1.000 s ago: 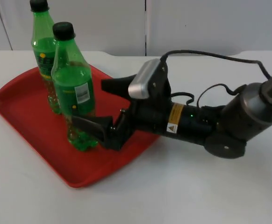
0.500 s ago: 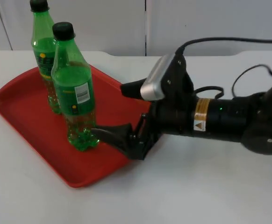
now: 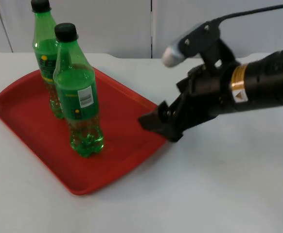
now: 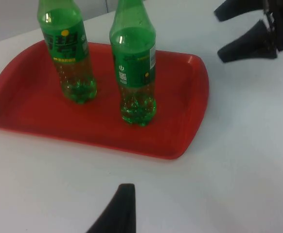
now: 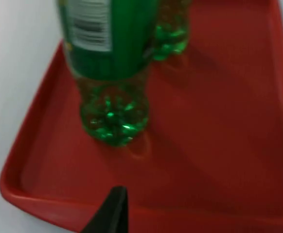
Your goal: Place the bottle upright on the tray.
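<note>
The right hand [image 3: 158, 124] is seen at the centre right of the top view, held low over the right edge of the red tray [image 3: 20, 116], its fingers spread apart and nothing between them; in the left wrist view [image 4: 248, 29] a dark fingertip is seen above the white worktop [image 3: 204, 194]. The right arm is stretched in from the right edge of the frame, pointing down and left. The left hand's state cannot be told. Two green bottles are counted on the one tray, both upright: the nearer bottle [image 3: 77, 97] left of centre, the farther bottle [image 3: 45, 53] behind it at upper left.
</note>
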`<state>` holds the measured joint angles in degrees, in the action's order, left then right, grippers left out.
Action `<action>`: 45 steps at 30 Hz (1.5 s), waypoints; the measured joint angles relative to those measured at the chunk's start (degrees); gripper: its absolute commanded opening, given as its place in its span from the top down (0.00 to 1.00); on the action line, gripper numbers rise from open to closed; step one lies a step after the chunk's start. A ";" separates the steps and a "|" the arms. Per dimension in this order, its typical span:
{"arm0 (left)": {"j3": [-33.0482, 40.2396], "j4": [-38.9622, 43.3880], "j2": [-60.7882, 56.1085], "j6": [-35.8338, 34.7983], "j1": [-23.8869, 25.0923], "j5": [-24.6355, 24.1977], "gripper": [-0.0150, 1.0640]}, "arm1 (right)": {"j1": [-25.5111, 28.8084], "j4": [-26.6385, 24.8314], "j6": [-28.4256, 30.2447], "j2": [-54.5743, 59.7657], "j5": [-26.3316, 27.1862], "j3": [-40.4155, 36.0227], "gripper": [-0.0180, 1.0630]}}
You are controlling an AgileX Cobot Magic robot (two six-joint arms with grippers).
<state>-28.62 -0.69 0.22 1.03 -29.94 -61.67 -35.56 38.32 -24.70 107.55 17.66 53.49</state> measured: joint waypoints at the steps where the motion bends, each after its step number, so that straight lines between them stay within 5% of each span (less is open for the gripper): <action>1: 0.00 0.00 0.00 0.00 0.00 0.00 0.01 | 0.00 0.00 -1.56 -1.44 -2.27 -0.07 0.01; 5: 0.00 0.00 0.00 0.00 0.00 0.00 0.01 | 0.00 0.00 -7.30 -6.69 -12.17 -0.07 0.01; 15: 0.00 0.00 0.00 0.00 0.00 0.00 0.01 | -1.94 -5.56 -8.66 -14.71 -27.22 -0.07 0.01; 32: 0.00 0.00 0.00 0.00 0.00 0.00 0.01 | -8.12 -13.88 -8.69 -15.65 -39.32 -0.07 0.01; 45: 0.00 0.00 0.00 0.00 0.00 0.00 0.01 | -8.25 -33.45 9.45 -15.65 -43.60 -0.07 0.01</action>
<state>-28.62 -0.69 0.22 1.03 -29.94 -61.67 -43.81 4.86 -15.25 91.90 -25.94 53.41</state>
